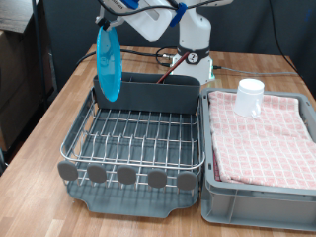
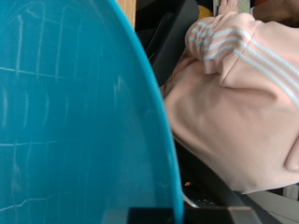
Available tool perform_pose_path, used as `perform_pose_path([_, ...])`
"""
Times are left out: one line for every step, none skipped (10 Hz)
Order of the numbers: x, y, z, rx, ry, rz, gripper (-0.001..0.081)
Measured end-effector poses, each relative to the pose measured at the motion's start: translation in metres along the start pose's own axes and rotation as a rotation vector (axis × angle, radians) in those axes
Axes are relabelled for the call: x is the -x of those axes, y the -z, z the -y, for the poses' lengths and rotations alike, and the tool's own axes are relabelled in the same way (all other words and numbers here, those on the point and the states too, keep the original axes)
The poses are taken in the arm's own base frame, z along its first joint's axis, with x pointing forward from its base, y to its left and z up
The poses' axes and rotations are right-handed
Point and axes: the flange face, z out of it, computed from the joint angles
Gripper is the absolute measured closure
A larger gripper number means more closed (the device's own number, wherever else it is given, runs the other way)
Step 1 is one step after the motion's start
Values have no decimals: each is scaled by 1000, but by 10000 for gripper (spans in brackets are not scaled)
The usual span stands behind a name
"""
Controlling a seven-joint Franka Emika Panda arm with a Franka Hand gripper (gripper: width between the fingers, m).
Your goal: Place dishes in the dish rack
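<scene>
Surface (image 1: 59, 109): we see a wooden top carrying the rack on the exterior view's left and a crate just beside it on the right.

Rack (image 1: 138, 138): its wire grid looks bare to us; nothing stands in the slots, and the grey discs (image 1: 126, 176) line its near edge. The tall caddy (image 1: 163, 95) sits at the far end.

Crate (image 1: 259, 193): grey, lined with the pink checked cloth (image 1: 262, 133).

Plate (image 1: 108, 61): we see it hanging upright, edge toward the camera, above the rack's far left corner and just in front of the caddy. It is clear of the wires, so we judge it not yet set down. In the wrist view the plate (image 2: 75, 121) fills most of the picture.

Mug (image 1: 250, 97): on the cloth at the crate's far end, apparently upside down, untouched.

Spoon: we see its brown handle standing in the caddy in the exterior view.

Gripper (image 1: 107, 22): at the plate's top edge, clenched on the rim as we judge, though its fingers are hard to make out in the exterior view and do not show plainly in the wrist view.

Progress: well under way, by our reckoning. Nothing rests in the rack's wire grid; the plate is in the air over it, and the mug waits in the crate.
</scene>
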Motion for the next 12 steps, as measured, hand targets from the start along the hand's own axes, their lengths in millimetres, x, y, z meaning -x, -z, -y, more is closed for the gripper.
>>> perform_pose_path([-3,2,1,2,9,-11,789])
perform_pose_path([-4,1,3,6,22,-24,789])
perform_pose_path([-4,-2,6,10,41,-38,789])
perform_pose_path([-3,-7,11,6,57,-46,789])
perform_pose_path([-1,-15,16,-4,69,-47,789])
perform_pose_path([1,-25,21,-14,76,-45,789])
perform_pose_path([4,-33,26,-19,82,-40,789])
perform_pose_path([7,-41,30,-23,83,-36,789])
perform_pose_path([10,-48,34,-27,80,-31,789])
perform_pose_path([13,-54,38,-34,76,-28,789])
perform_pose_path([16,-60,42,-41,75,-24,789])
perform_pose_path([20,-64,47,-45,74,-20,789])
